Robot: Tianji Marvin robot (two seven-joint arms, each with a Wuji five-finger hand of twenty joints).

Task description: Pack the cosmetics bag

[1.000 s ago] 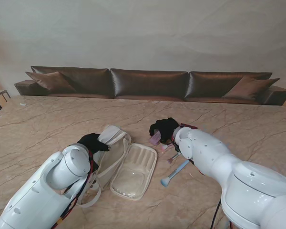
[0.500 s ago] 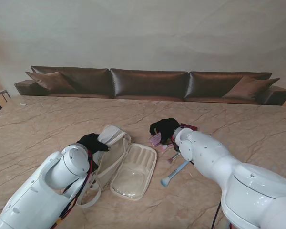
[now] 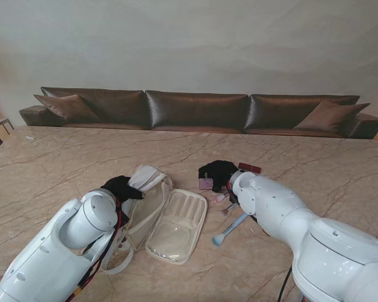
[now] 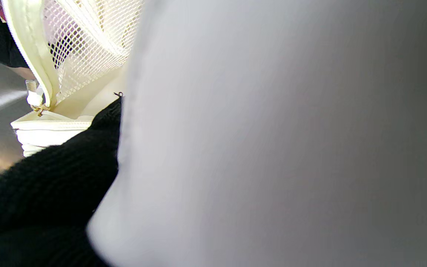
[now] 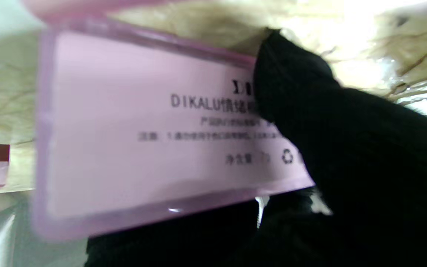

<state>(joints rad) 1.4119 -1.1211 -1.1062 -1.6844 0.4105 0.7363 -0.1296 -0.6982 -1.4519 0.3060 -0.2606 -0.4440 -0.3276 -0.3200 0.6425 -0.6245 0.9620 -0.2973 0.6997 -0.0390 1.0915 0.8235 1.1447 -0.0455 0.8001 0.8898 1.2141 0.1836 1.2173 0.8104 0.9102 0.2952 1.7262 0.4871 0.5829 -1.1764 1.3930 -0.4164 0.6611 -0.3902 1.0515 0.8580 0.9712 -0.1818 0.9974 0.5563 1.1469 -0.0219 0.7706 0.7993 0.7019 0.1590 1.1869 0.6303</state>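
The cream cosmetics bag [image 3: 170,220] lies unzipped and spread flat in front of me. My left hand [image 3: 121,187], in a black glove, is shut on the rim of the bag's left half. In the left wrist view, its fingers [image 4: 50,178] grip the plain pale wall of the bag. My right hand [image 3: 217,170] is down at the table just beyond the bag's far right corner. It is shut on a flat pink case [image 3: 206,184]. The right wrist view shows the pink case [image 5: 154,129] with printed text, pinched by black fingers [image 5: 328,129].
A light blue brush [image 3: 231,228] lies on the marble table to the right of the bag. Small pink items [image 3: 222,197] sit under my right forearm. A dark red box [image 3: 249,168] rests farther right. A brown sofa [image 3: 195,110] lines the far wall.
My right hand has shifted slightly with the pink case, which now sits more level, and the dark red box behind the hand has come into view. The left hand has stayed put.
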